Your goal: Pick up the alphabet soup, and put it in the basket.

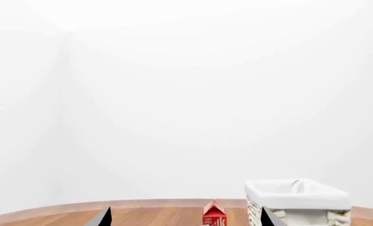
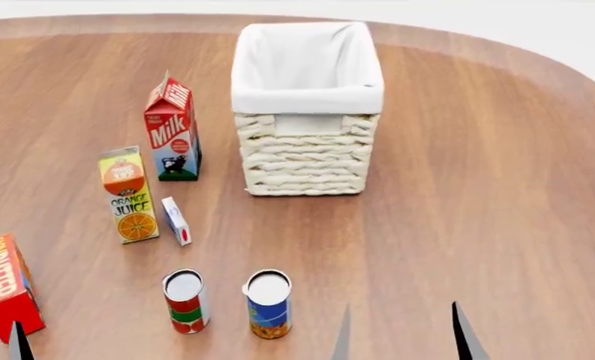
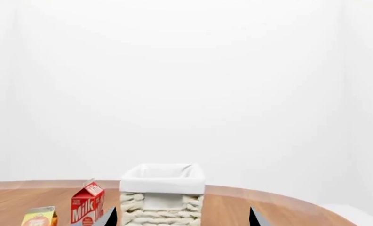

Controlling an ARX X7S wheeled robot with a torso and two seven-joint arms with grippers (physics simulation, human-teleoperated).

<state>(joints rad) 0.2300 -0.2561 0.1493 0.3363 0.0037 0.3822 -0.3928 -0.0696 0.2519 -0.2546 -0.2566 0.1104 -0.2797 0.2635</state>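
In the left wrist view, the basket (image 1: pixel 297 200) is seen at lower right with a milk carton (image 1: pixel 214 214) beside it; the left gripper (image 1: pixel 185 217) is spread open, holding nothing. In the head view, the soup (image 2: pixel 268 304) is stood upright at bottom centre beside a red can (image 2: pixel 185 301), well apart from the basket (image 2: pixel 308 161) at upper centre; the right gripper (image 2: pixel 405 334) is parted and empty at lower right. In the right wrist view, the basket (image 3: pixel 162 195) is centred low.

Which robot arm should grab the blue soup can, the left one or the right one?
Probably the right. In the head view, the right end effector shows open just beside the alphabet soup, with nothing between them. The left end effector's one visible fingertip is much farther off, past the red-and-green can.
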